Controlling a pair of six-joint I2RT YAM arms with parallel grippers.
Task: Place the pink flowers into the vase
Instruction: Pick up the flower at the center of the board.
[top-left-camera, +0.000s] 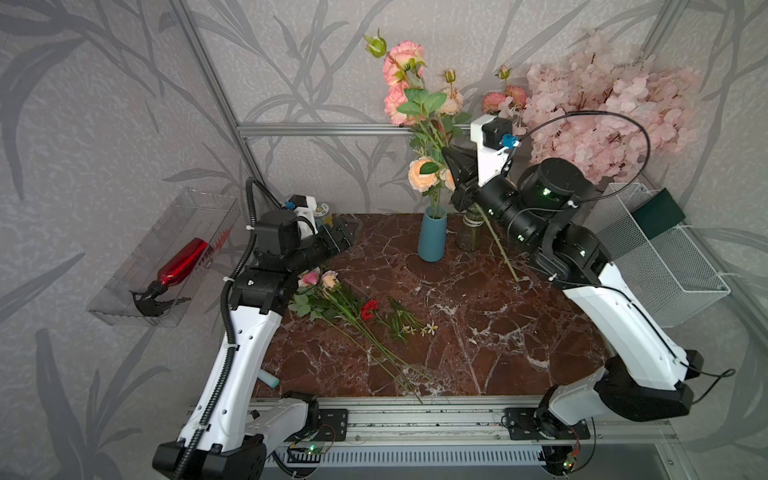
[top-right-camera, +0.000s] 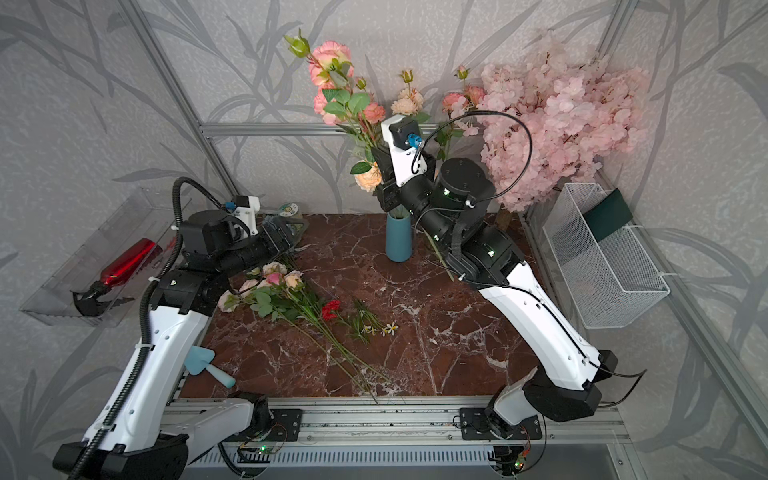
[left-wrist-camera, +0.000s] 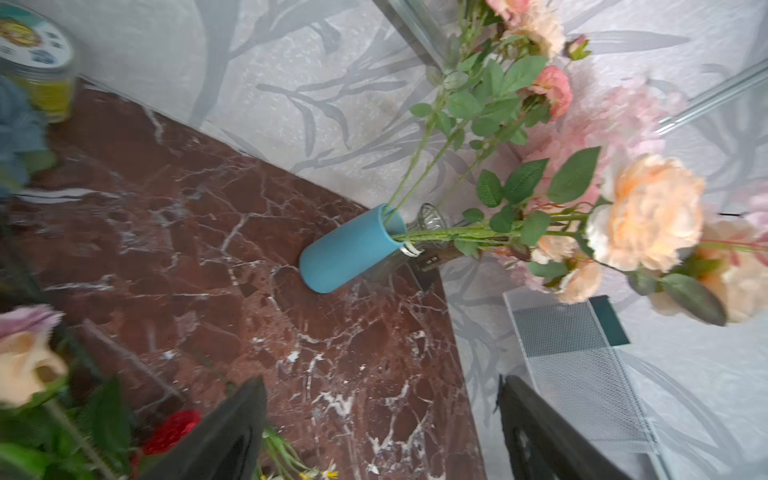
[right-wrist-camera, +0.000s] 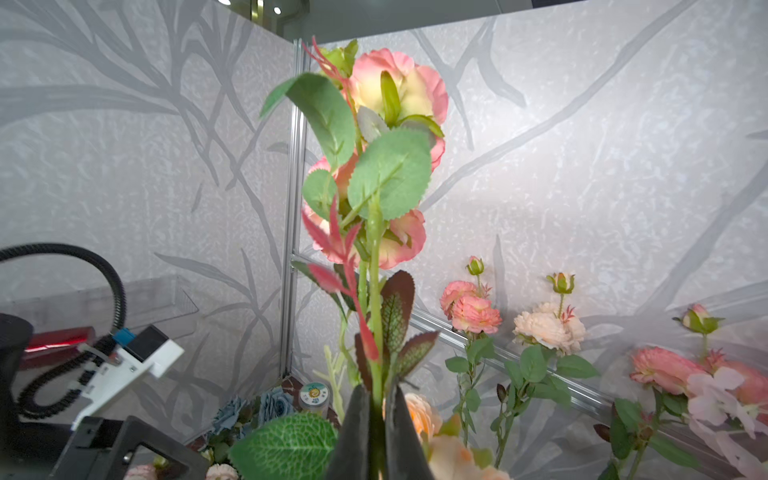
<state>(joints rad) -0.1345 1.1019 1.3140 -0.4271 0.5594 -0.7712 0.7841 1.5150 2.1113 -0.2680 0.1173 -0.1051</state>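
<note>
The pink flowers rise high above the blue vase, not in it. Their long stem slants down past the vase's rim on the right arm's side, its end at or just over the marble table beside the vase. The right gripper has its fingers clamped on that stem, level with the peach blooms standing in the vase. A loose spray lies flat on the table, well in front of the vase near the left gripper, whose fingers stand wide apart, holding nothing.
</note>
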